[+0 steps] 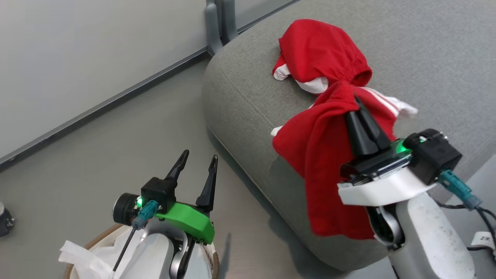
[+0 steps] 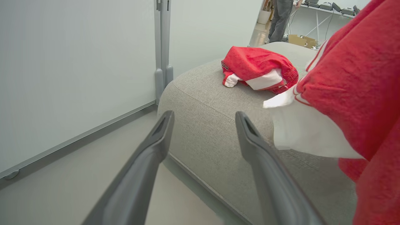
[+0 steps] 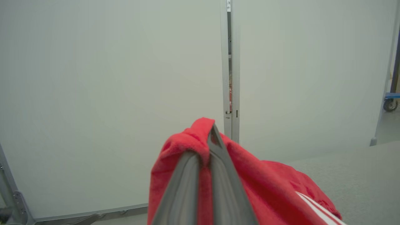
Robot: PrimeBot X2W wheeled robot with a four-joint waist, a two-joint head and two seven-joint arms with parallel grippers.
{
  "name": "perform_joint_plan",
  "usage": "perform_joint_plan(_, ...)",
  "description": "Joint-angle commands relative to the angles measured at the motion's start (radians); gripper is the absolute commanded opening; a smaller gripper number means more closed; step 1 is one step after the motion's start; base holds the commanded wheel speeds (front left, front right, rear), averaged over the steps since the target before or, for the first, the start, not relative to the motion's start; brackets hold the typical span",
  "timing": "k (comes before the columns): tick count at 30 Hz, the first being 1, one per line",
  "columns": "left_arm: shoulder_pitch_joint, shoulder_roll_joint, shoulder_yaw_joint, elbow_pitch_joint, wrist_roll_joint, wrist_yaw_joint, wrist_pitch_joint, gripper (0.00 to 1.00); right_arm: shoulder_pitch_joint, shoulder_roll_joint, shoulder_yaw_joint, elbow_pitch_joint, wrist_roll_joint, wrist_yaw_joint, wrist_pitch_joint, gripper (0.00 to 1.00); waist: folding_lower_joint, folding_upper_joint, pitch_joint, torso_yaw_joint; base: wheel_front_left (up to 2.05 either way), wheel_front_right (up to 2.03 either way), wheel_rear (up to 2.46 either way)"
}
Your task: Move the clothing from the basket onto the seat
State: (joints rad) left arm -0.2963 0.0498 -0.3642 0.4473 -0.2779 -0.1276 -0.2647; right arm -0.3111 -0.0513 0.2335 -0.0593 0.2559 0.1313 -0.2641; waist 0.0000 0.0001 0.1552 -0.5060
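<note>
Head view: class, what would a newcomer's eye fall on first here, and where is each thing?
First, the hanging red garment pinched in the shut right claw, dangling at the front edge of the grey couch cushion. Next, a crumpled red garment with white trim lying farther back on that cushion. Then the open left claw on its bright green mount, lower left, near the laundry basket.

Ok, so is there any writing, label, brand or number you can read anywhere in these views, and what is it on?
No text can be read for certain.
White tag at the lower right edge of the head view: dark marks, too small to read.
Red garment lying on the seat: a dark printed strip along its edge, too blurred to tell letters from pattern.
</note>
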Motion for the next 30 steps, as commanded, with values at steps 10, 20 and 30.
perform_joint_plan(10,-0.071,0.023,-0.052,0.004,-0.002,-0.004,0.001,1.0,-0.277,-0.222,-0.14,-0.02,-0.069,-0.001,0.0,0.0,0.0,-0.0001,0.121,-0.026,0.0,0.0,0.0)
perform_joint_plan(20,-0.146,0.062,-0.091,-0.043,0.006,-0.004,0.001,1.0,-0.697,-0.445,-0.163,0.279,-0.14,-0.001,0.0,0.0,0.0,-0.0001,0.264,0.082,0.0,0.0,0.0)
perform_joint_plan(30,-0.235,0.071,-0.177,-0.059,-0.015,-0.004,0.001,1.0,-0.858,-0.496,-0.186,0.619,-0.169,-0.001,0.0,0.0,0.0,-0.0001,0.413,0.21,0.0,0.0,0.0)
